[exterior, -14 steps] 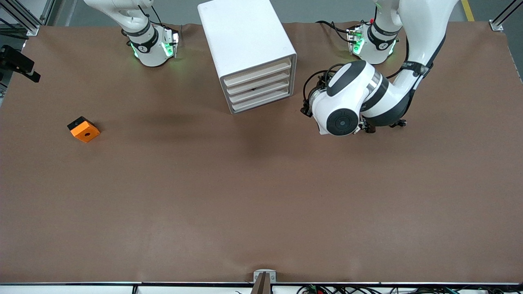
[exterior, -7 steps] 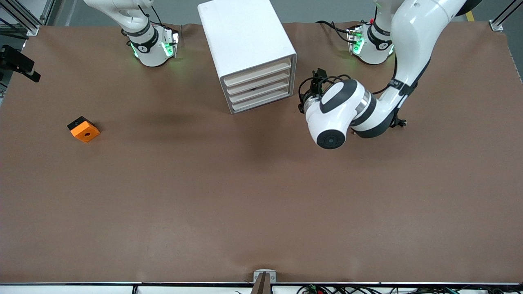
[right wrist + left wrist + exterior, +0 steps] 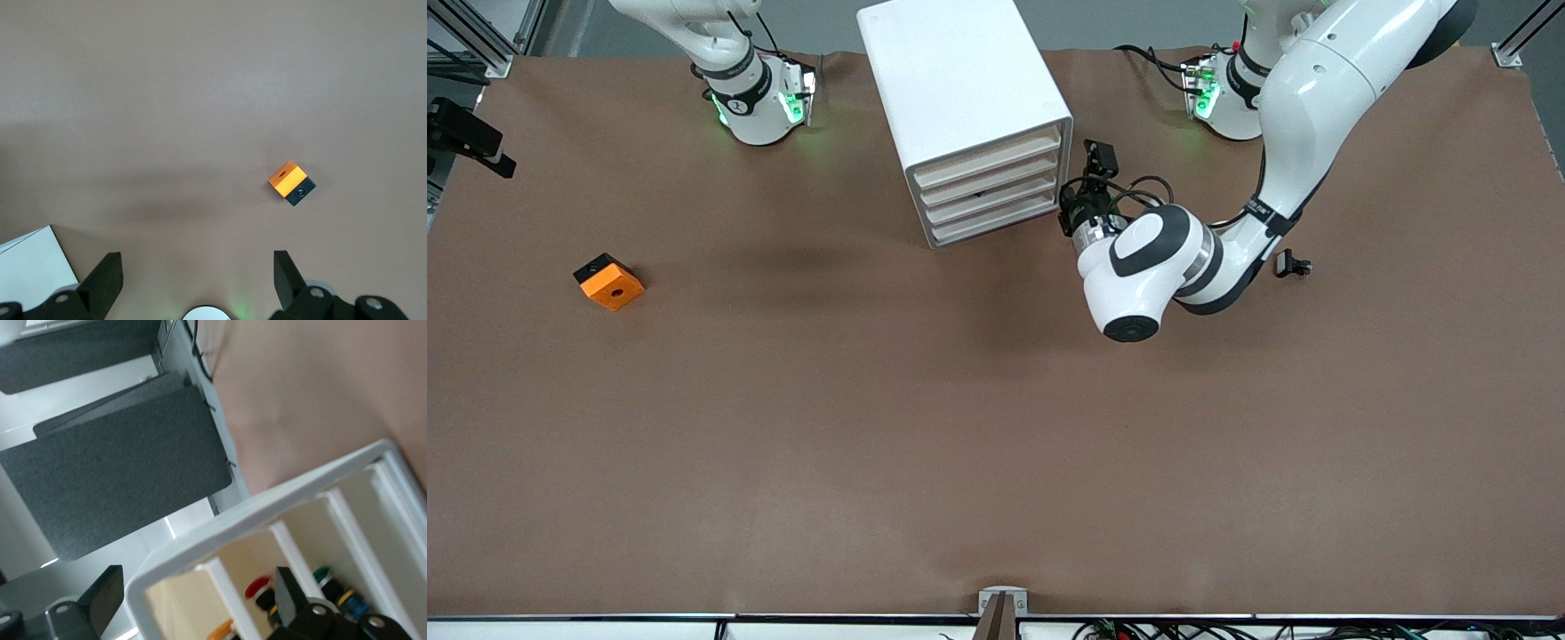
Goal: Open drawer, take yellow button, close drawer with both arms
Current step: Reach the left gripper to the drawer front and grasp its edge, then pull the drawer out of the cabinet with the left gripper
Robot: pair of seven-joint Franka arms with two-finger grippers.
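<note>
The white cabinet [image 3: 960,80] stands between the arm bases, and its four slat fronts all look pushed in. The top drawer [image 3: 987,149] is the highest slat. My left gripper [image 3: 1074,206] is well above the table beside the cabinet's front corner at the left arm's end, open and empty. In the left wrist view the gripper [image 3: 197,603] has the cabinet's frame corner [image 3: 200,550] between its spread fingers. Through the front I see small capped parts, among them an orange-yellow cap [image 3: 220,630]. My right gripper [image 3: 197,280] is open and empty, high over the table and at the left edge of the front view.
An orange square block with a hole [image 3: 609,282] lies toward the right arm's end and also shows in the right wrist view [image 3: 291,181]. A small black part [image 3: 1291,264] lies on the brown mat [image 3: 996,444] by the left arm's elbow.
The left arm has swung its hand toward the cabinet's front corner and lowered it. This uncovered the small black part by its elbow. The right arm has not moved.
</note>
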